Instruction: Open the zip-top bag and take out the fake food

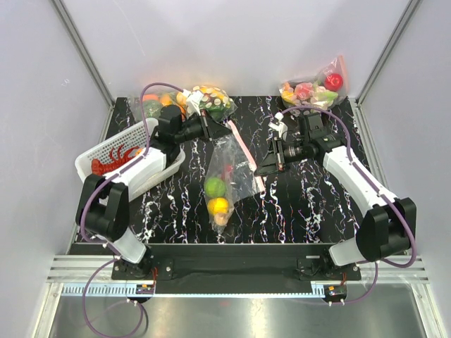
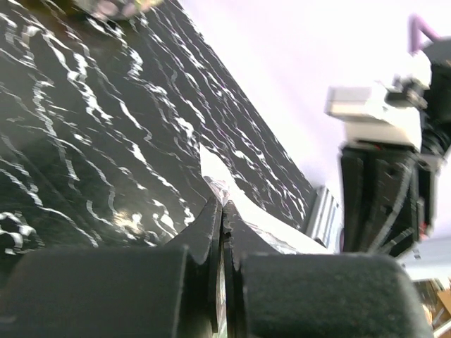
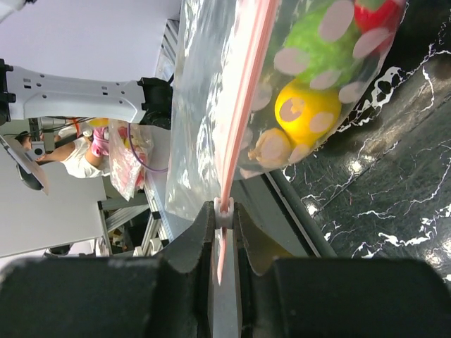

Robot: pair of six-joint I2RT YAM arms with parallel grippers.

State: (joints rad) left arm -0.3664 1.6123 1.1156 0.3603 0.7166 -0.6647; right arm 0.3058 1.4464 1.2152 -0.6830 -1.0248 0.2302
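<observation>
Bolted arm bases (image 1: 134, 264) edge the overhead view. Beyond them, both arms reach over a black marbled surface (image 1: 310, 204) to a clear, white-dotted bag (image 1: 239, 162) stretched between them. Left tool (image 1: 211, 128) is clenched on the bag's far corner, while right tool (image 1: 261, 167) pinches the pink zip strip (image 1: 245, 151). Toy food (image 1: 215, 187), a green ball, a yellow lemon and a tan nub, sags in the floppy film just left of the right tool.

Left wrist view: black fingers (image 2: 197, 239) press together on a thin sliver of glossy plastic.

Right wrist view: fingers (image 3: 190, 246) nip the strip near its end, with round fruit bulging against the dots beyond.

Opening the seal appears to be the step in hand. Next, the tools likely need to draw apart without the slick film slipping free.
</observation>
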